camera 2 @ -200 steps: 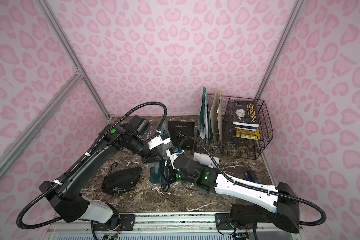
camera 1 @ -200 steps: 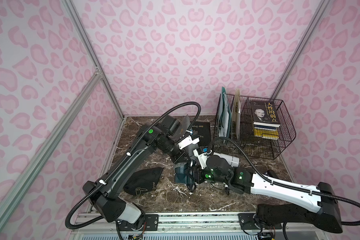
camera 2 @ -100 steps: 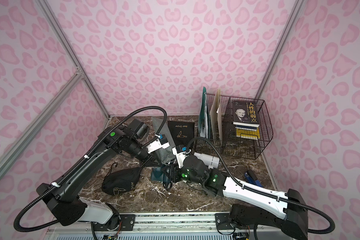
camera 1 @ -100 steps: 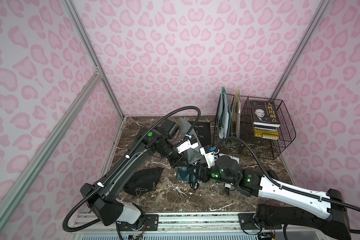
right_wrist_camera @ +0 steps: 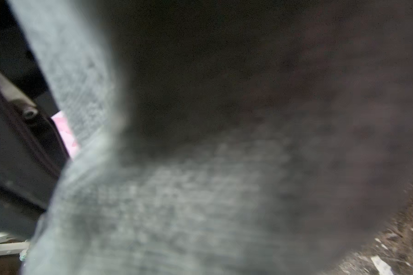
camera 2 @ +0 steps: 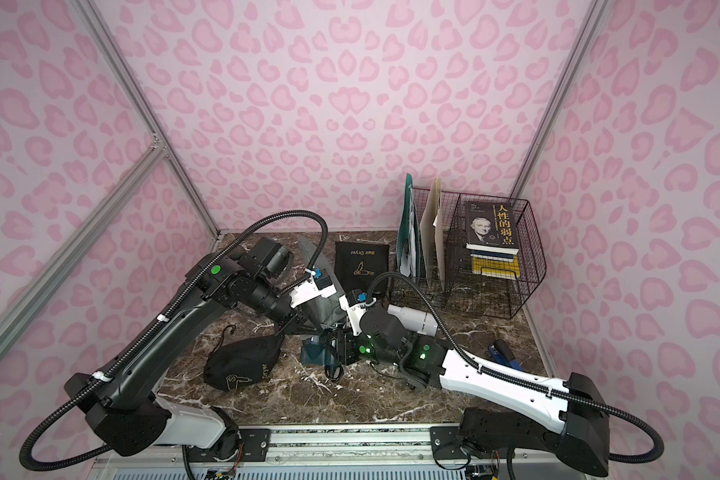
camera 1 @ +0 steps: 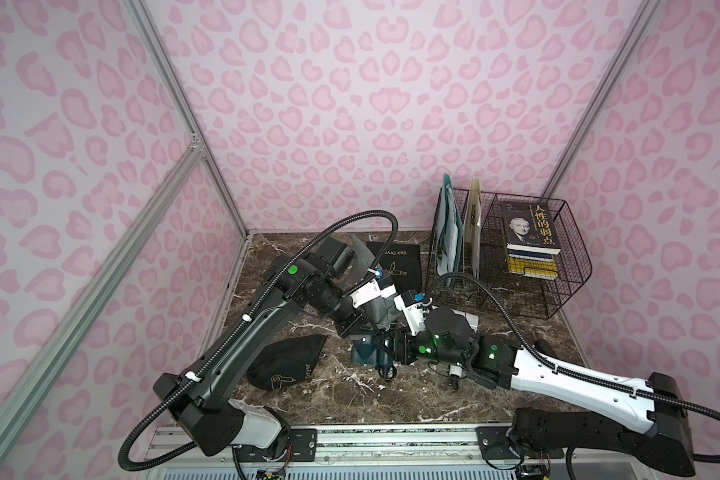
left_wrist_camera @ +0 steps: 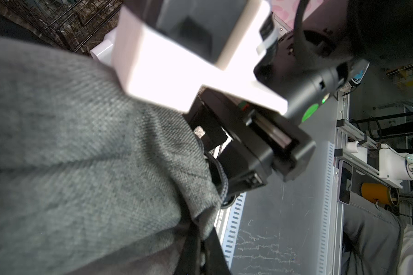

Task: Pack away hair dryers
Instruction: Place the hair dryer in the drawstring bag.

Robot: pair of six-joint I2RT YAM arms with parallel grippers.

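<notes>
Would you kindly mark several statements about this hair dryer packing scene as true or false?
The left end effector is shut on the grey pouch. True.
The white hair dryer sits inside the wire basket. False: it lies on the table, outside the basket.
A book rests in the wire basket. True.
The flat black pouch lies at the table's front edge. False: it lies toward the back.

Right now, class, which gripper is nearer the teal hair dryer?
Right. The right gripper is at the teal hair dryer; the left gripper, shut on the grey pouch, is behind it.
</notes>
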